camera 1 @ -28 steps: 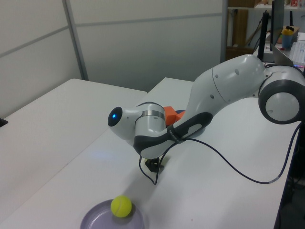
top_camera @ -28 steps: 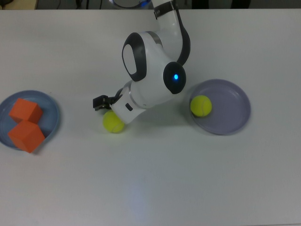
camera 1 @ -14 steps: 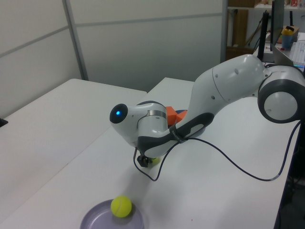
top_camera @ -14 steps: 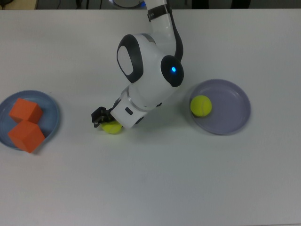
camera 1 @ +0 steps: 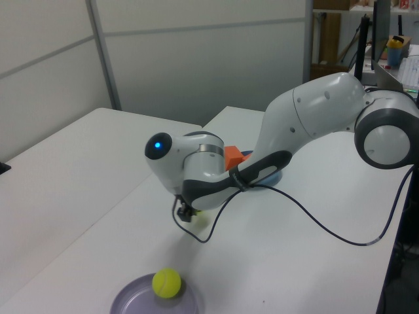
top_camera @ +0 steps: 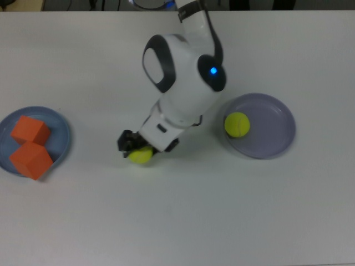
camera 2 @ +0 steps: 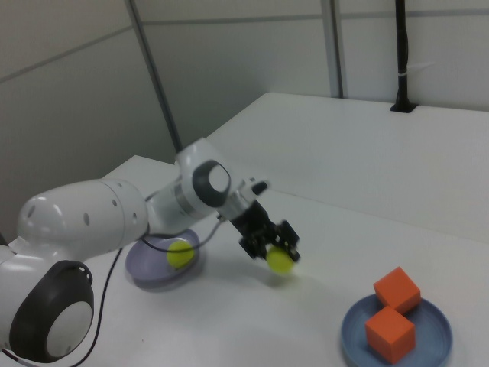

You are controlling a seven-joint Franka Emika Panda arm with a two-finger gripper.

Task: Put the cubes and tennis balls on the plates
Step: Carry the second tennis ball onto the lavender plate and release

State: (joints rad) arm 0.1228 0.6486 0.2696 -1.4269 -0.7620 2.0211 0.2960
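- The gripper (camera 2: 273,248) has its fingers clamped on a tennis ball (camera 2: 280,261), which in the right view looks lifted just clear of the white surface (top_camera: 183,221), with a shadow beneath it.
- Only the ball's upper part appears to sit between the fingers, so I judge a fast swing toward a plate could let the fuzzy ball slip out and roll off across the surface.
- In the top view the lavender plate (top_camera: 277,141) lies at about 3 o'clock from the held ball, and the second tennis ball (top_camera: 237,124) rests near the plate's 9 o'clock rim. A low approach could clip that rim or knock the resting ball out.
- Dropping the ball from height onto the shallow plate risks a bounce over the rim.
- The blue plate (top_camera: 62,124) sits at 9 o'clock in the top view, holding both orange cubes (top_camera: 31,146), one against the other; the nearer cube overhangs the rim, and a jolt might tip it off.
- The arm's black cable (camera 1: 314,226) trails over the surface and could snag.
- The room has pale panelled walls; shelving (camera 1: 340,26) stands at 1 o'clock in the left view.
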